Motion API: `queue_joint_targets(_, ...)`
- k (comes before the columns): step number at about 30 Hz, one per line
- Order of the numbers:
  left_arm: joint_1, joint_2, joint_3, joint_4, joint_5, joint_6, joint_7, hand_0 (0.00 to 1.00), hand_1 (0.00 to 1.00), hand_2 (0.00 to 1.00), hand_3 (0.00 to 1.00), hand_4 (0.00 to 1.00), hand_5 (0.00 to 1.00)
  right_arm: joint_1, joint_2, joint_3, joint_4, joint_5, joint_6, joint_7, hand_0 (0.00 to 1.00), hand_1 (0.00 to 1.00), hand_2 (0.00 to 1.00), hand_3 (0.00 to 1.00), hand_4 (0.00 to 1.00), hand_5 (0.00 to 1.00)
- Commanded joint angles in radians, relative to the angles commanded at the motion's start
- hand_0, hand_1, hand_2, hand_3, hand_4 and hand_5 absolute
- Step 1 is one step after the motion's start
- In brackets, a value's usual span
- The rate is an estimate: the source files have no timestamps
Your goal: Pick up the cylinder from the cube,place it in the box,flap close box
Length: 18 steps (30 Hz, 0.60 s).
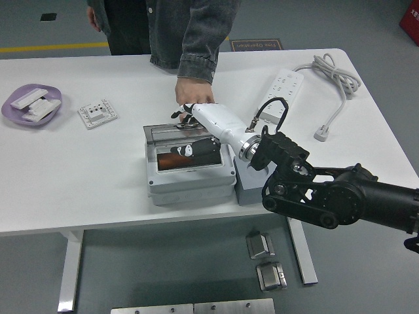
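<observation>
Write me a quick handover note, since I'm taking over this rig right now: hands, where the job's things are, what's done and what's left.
Right hand: on the back edge of the box's clear lid, swinging it up and forward; whether its fingers grip the edge cannot be told.
Left hand: not in view.
A person's hand rests on the table just behind the box.
Cylinder: orange, lying inside the grey box, seen through the open top.
Cube: grey, right of the box, nothing on it.
Done: cylinder picked and placed.
Left: swing the lid fully shut; it is still open, raised at the back of the box.
</observation>
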Motion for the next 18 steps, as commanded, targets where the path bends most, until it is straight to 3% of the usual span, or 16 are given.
queue_joint_targets(18,0.007,-0.001,-0.018,-0.001,0.012,0.000,0.000,0.954,0.947,0.931,0.913,0.948,0.713,-0.083,-0.065,0.027,0.158,-0.135,0.026,-0.092,0.699,0.614,0.614,0.740,0.860,0.396)
